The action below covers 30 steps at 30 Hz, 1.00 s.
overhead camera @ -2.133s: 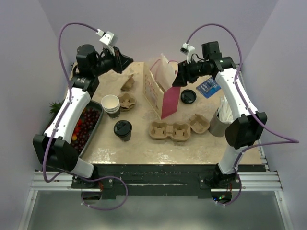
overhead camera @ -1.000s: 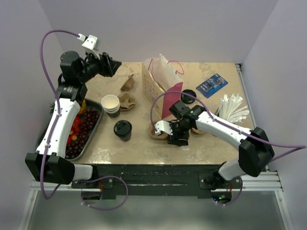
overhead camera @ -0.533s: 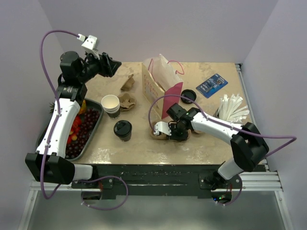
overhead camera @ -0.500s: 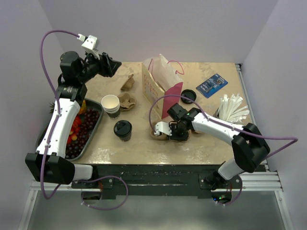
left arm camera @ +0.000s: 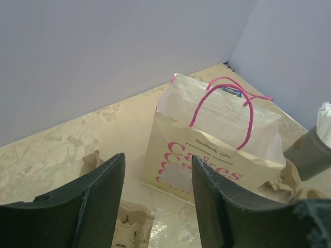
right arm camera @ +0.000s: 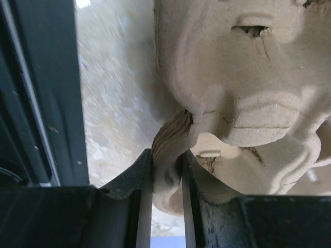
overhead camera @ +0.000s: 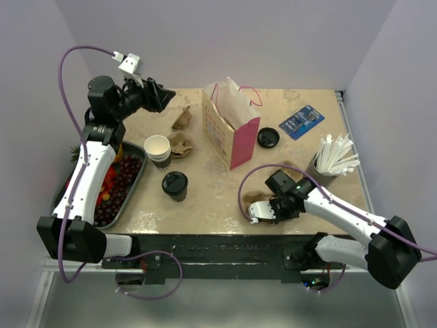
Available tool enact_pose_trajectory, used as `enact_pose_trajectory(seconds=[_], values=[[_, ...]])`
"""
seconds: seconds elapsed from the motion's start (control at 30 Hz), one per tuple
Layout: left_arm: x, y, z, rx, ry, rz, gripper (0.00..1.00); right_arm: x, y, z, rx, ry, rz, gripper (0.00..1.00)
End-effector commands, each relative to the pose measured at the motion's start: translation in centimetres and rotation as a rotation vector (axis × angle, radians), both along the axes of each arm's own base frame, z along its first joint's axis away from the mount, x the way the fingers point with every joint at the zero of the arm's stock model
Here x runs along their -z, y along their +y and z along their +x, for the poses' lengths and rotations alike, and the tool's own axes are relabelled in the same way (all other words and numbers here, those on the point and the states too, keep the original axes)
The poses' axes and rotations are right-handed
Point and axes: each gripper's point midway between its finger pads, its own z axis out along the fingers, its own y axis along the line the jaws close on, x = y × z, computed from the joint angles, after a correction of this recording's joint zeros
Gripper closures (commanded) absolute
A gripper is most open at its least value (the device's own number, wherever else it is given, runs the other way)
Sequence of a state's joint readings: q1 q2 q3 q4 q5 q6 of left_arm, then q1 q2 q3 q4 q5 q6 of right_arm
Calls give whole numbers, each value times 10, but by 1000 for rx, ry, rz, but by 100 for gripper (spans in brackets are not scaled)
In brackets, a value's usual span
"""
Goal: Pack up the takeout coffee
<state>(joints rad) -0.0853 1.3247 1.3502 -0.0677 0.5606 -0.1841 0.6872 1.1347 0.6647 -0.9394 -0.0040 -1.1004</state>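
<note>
The right pincer point(right arm camera: 165, 168) is clamping the pulp carrier point(right arm camera: 243, 77) by its rim at the near edge of the counter point(overhead camera: 208, 201), likely staging it for the takeout coffee point(overhead camera: 175, 184) standing mid-counter, while the left pincer point(left arm camera: 158, 165) is hovering with jaws apart.

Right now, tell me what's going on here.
The right gripper is shut on the edge of a pulp carrier near the front edge of the table. The left gripper hangs open over the far left corner, facing the bag. The coffee stands lidded on the table, apart from both grippers, not yet packed.
</note>
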Motion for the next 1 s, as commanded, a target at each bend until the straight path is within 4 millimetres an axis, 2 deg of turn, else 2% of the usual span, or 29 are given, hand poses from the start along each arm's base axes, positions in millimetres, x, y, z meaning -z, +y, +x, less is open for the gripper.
enact_pose_trajectory(seconds=[0.0, 0.07, 0.27, 0.4, 0.47, 0.5, 0.53, 0.6, 0.63, 0.67, 0.7, 0.73, 0.77, 0.8, 0.83, 0.87, 0.9, 0.93, 0.97], values=[[-14, -3, -6, 32, -41, -30, 41, 4, -48, 2, 18, 2, -157, 96], [-19, -5, -5, 40, -68, -34, 41, 7, -62, 2, 65, 19, -187, 96], [-15, -7, -4, 57, -59, -39, 41, 12, -94, -5, 90, 29, -238, 96], [-14, -8, -3, 60, -60, -38, 41, 15, -110, -11, 72, 38, -269, 95], [-12, -8, -2, 63, -55, -38, 41, 15, -113, -11, 83, 39, -269, 90], [-9, -9, 0, 64, -47, -40, 39, 14, -110, -9, 83, 38, -249, 84], [-8, -9, 0, 67, -42, -41, 39, 8, -104, -3, 88, 24, -221, 67], [-5, -10, 1, 76, -28, -35, 37, -1, -91, -6, 40, 62, -150, 54], [-1, -10, 4, 78, -14, -28, 37, -14, -75, 3, 10, 47, -71, 41], [12, -10, 2, 79, 45, -14, 36, -21, -65, 5, -16, 51, -20, 37], [11, -8, 3, 84, 21, 36, 36, -29, -59, 5, -54, 60, 7, 34], [18, -8, 2, 97, 32, 72, 36, -44, -42, 14, -79, 42, 87, 27], [35, -8, -6, 125, 90, 112, 36, -52, -34, 18, -93, 41, 126, 25], [40, -5, -9, 156, 50, 208, 36, -60, -26, 16, -101, 58, 167, 24], [49, -4, -14, 183, 57, 258, 36, -75, -9, 25, -114, 53, 243, 22], [68, -2, -29, 223, 130, 303, 36, -84, 0, 28, -116, 60, 288, 21], [72, 2, -32, 256, 89, 391, 36, -102, 9, 35, -105, 45, 331, 20], [78, 4, -38, 286, 97, 430, 36, -109, 18, 39, -94, 49, 369, 19], [95, 3, -60, 357, 169, 450, 36, -113, 33, 43, -81, 89, 433, 18]])
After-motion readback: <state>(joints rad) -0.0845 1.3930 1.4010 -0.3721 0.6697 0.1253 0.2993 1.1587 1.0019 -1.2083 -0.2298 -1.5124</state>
